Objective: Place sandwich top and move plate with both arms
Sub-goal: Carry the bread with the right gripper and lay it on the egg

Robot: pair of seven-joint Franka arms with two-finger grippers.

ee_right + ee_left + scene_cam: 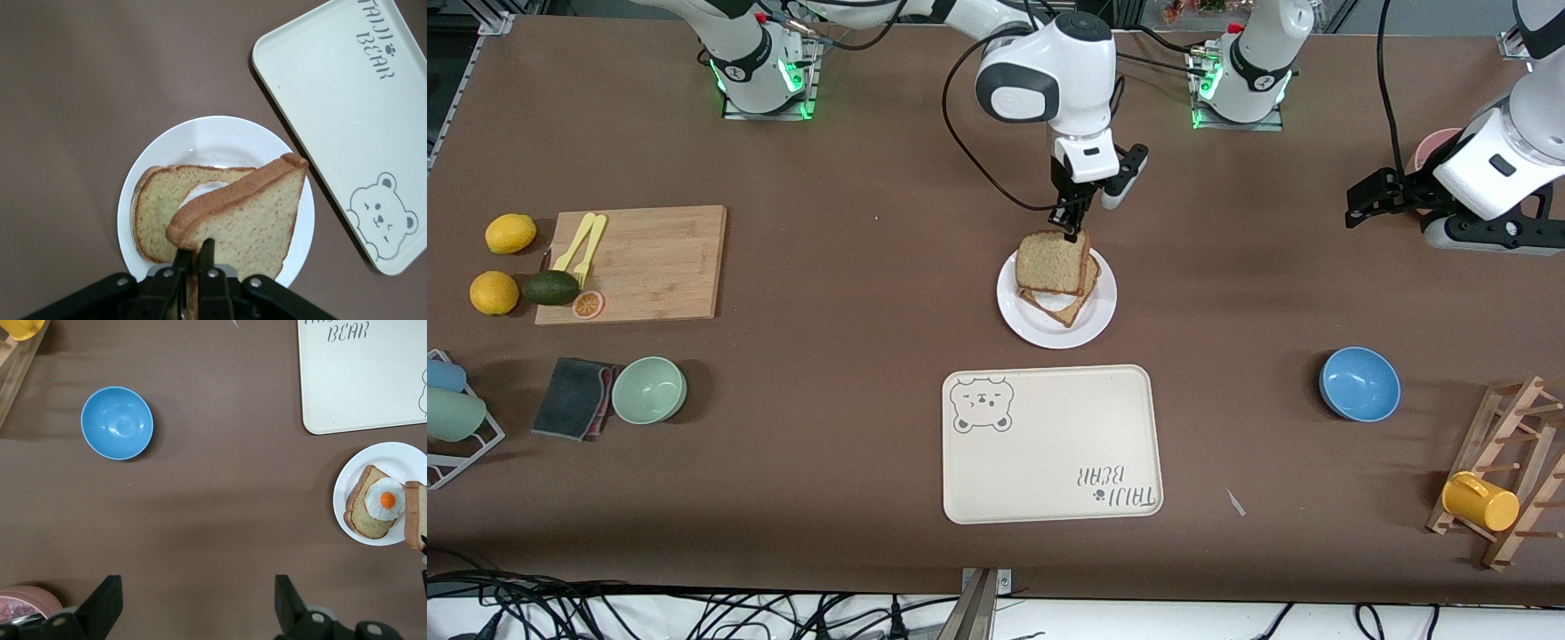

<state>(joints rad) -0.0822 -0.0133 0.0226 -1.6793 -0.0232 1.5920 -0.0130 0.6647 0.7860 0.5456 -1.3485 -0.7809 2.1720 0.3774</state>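
My right gripper (1072,233) is shut on the crust edge of the sandwich top (1054,262), a speckled brown bread slice. It holds the slice tilted over the white plate (1018,320) in the middle of the table. Under it on the plate lies another slice with a fried egg (387,500). The right wrist view shows the sandwich top (253,213) covering most of the egg slice (157,213), with my right gripper (198,250) pinching its crust. I cannot tell whether the two slices touch. My left gripper (1356,209) waits open over bare table at the left arm's end, holding nothing (198,600).
A cream bear tray (1049,444) lies just nearer the front camera than the plate. A blue bowl (1359,383) and a wooden rack with a yellow cup (1480,500) stand toward the left arm's end. A cutting board (640,262), fruit and a green bowl (649,389) lie toward the right arm's end.
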